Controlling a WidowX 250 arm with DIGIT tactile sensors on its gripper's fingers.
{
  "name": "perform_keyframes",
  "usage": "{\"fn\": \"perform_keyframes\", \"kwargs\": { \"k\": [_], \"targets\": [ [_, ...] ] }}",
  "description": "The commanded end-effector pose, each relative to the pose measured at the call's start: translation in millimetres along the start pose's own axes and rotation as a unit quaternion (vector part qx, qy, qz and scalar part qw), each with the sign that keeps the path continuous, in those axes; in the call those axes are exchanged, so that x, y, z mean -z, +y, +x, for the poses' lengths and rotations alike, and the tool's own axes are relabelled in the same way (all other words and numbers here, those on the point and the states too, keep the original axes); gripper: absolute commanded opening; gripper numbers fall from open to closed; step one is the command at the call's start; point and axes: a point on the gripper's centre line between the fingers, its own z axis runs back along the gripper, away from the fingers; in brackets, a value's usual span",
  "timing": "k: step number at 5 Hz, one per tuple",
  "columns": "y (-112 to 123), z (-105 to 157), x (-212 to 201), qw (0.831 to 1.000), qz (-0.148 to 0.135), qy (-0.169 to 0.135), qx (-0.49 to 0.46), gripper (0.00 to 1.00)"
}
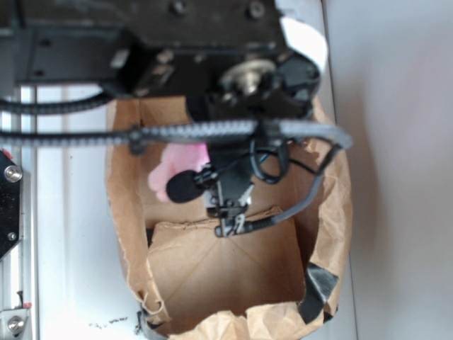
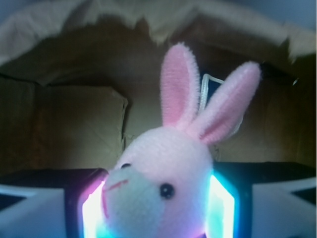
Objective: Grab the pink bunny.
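Gripping pink bunny [image 2: 163, 183] by the head, jaws clenched on both sides, inside the paper bag [image 1: 333, 212]. Plush looks light and squashy; head seems fair hold, ears too floppy.

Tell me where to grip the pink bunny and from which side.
Grip the pink bunny across its round head, one of the fingers on each cheek, as the wrist view shows. The head is plump; the ears are thin and floppy, so avoid them.

No readable text — no labels, brands, numbers anywhere.
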Motion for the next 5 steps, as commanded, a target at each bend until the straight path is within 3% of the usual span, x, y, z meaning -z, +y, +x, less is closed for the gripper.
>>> {"fn": "perform_keyframes", "kwargs": {
  "k": [1,3,5],
  "targets": [
    [-26,13,-33,0.999,0.015,-0.038,-0.002,0.0],
    [-36,13,-34,0.999,0.004,-0.032,0.011,0.0],
    [-37,19,-24,0.999,0.016,-0.029,0.001,0.0]
  ]
}}
